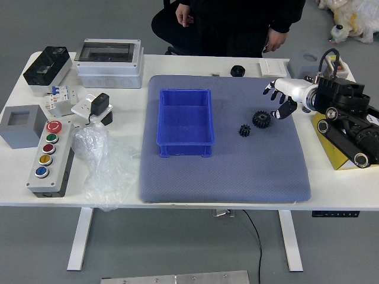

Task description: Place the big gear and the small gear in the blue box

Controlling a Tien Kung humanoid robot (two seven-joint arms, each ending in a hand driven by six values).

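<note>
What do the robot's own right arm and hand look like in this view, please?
The robot's right hand has black fingers and a smooth white shell over its back. Behind it, the black mechanical arm shows round, silvery-rimmed joint parts along its side, and a thick black cable loops up above the wrist. I can't make out any markings on either.

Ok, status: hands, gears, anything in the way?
Right hand open, holding nothing, near big gear; left hand out of view.
Small gear close to big one, both on mat, outside blue box.
Person's hands at far side, away from gears.
</note>
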